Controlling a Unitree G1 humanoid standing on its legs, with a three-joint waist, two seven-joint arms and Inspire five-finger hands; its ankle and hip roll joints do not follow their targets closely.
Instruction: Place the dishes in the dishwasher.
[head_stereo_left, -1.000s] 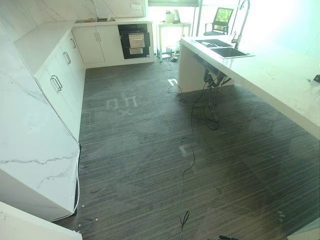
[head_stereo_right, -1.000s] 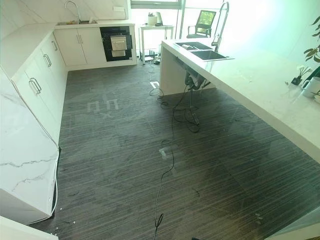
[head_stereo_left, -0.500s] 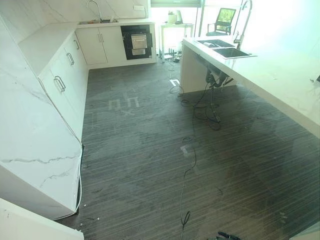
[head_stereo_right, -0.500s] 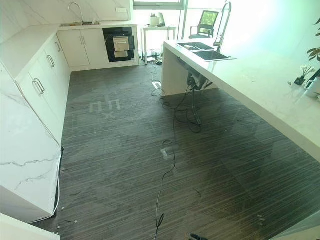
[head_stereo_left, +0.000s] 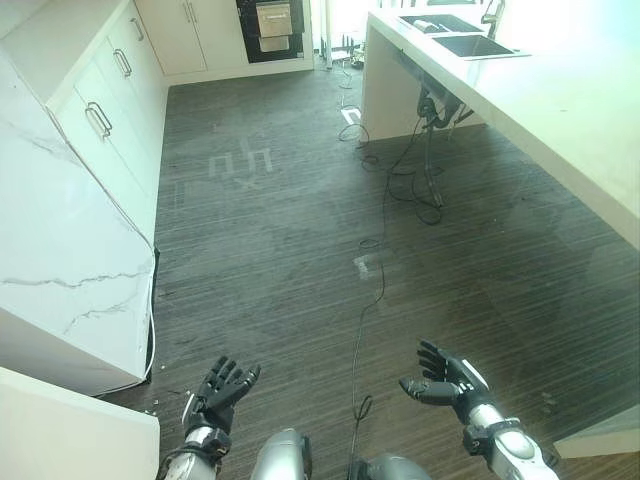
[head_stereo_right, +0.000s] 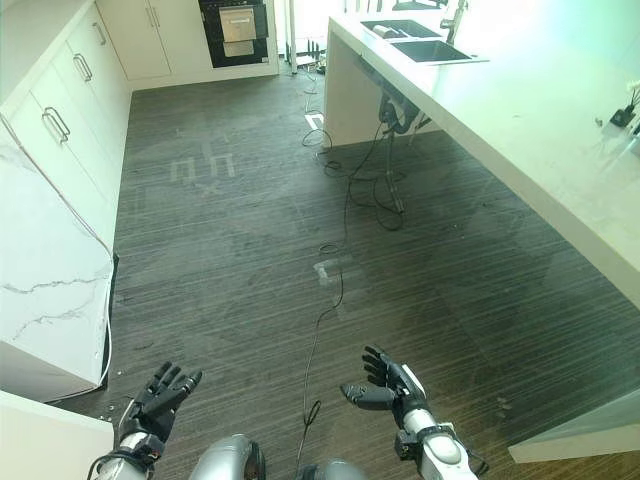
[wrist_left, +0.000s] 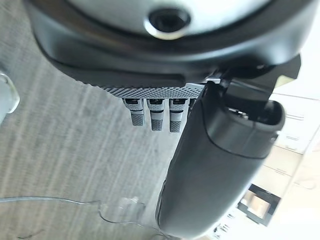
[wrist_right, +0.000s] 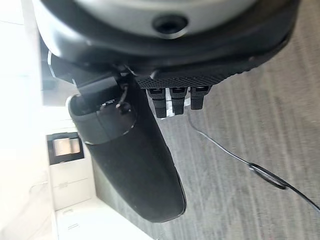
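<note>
- Left eye view is showing a kitchen with a dark striped floor running between white cabinets and a long white counter.
- Both hands are hanging low over the floor, well apart from that long counter and holding nothing.
- The left hand is showing nearest the white cabinets, its fingers spreading straight and open.
- The right hand is showing on the long counter's side, its fingers relaxing open and its thumb standing out toward the left hand.
- In the left wrist view the left hand is showing a dark thumb and a row of straight fingertips over the grey floor, with nothing between them.
- In the right wrist view the right hand is looking the same way: thumb out, fingertips straight, nothing held, and a thin black cable lying on the floor beyond.
- The dishwasher appears to be the dark built-in unit at the far end of the room, well apart from both hands, set among the white cabinets across the floor from the long counter's far end; I cannot tell whether its door is open.
- A sink is sitting in the long counter's far end, with small things beside it that I cannot tell as dishes.
- A black cable is trailing from under the long counter across the floor toward the hands.
</note>
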